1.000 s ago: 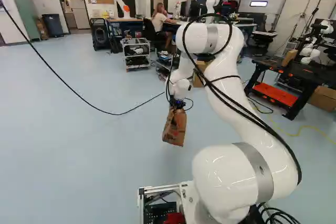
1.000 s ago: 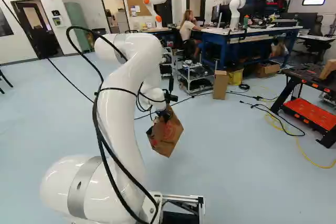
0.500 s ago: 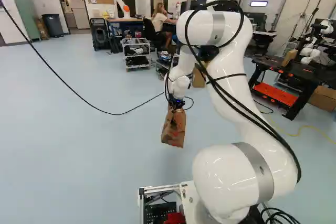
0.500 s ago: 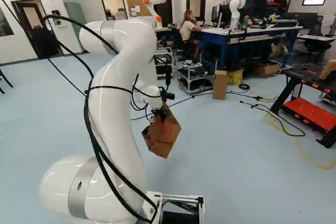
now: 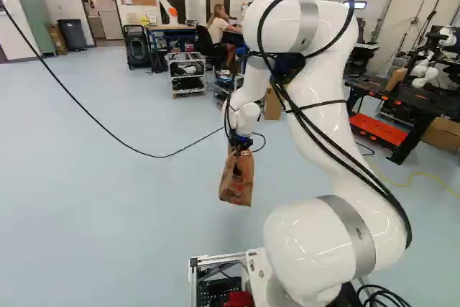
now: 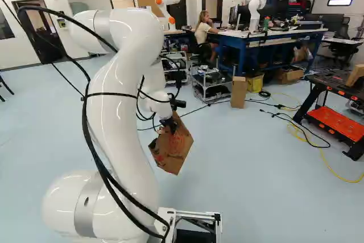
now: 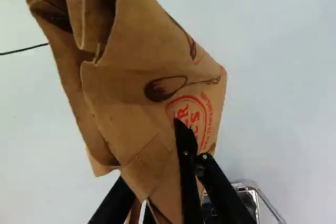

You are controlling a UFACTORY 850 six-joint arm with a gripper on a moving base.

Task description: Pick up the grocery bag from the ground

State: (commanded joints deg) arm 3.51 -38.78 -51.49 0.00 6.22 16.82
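Paper bag (image 5: pixel 237 180) pinched in gripper (image 6: pixel 169 124), presumably so it's kept off floor (image 5: pixel 108 206). Hung at base joint's (image 5: pixel 309 246) eleven o'clock, left base view.

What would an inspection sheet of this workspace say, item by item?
Surface: pale floor, smooth.
Job's things: brown grocery bag, held off the floor, tilted.
Clutter: cardboard box standing on the floor ahead.
Hand: the hand is shut on the bag.
Cables: black cables looping along the arm; yellow cord on the floor.
Surroundings: blue workbench bearing another robot.
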